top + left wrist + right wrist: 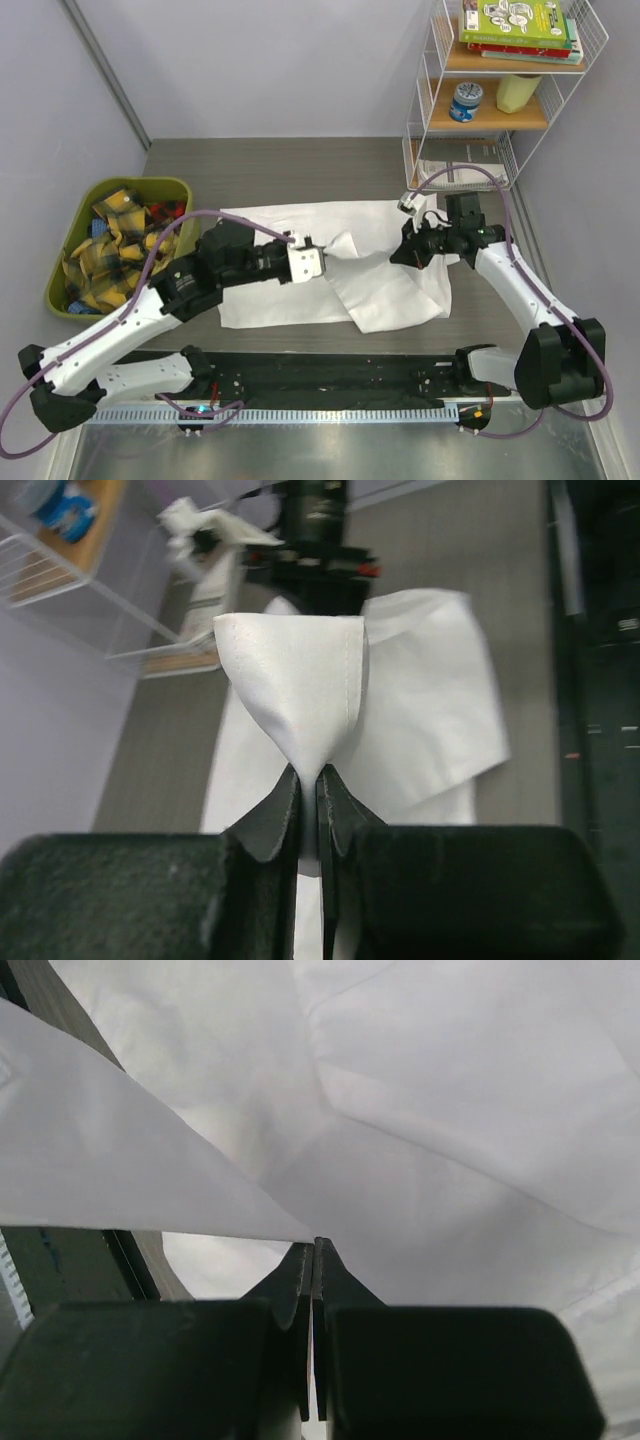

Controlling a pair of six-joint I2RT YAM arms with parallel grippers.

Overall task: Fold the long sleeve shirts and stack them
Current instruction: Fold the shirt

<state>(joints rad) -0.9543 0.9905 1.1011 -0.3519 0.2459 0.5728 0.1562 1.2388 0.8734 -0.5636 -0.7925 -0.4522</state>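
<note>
A white long sleeve shirt (300,290) lies spread over the middle of the table, partly folded, with a flap drooping toward the front right. My left gripper (322,259) is shut on a pinched fold of the shirt (300,690) and holds it above the rest of the cloth. My right gripper (400,254) is shut on another edge of the same shirt (150,1180), which stretches up and left from its tips. The two grippers face each other a short way apart over the shirt's middle. In the left wrist view the right gripper (312,570) shows just behind the held fold.
A green bin (60,285) of yellow-and-black plaid cloths (105,245) stands at the left. A white wire shelf (505,110) with books, a tin and papers stands at the back right. A black mat (320,378) runs along the near edge by the arm bases.
</note>
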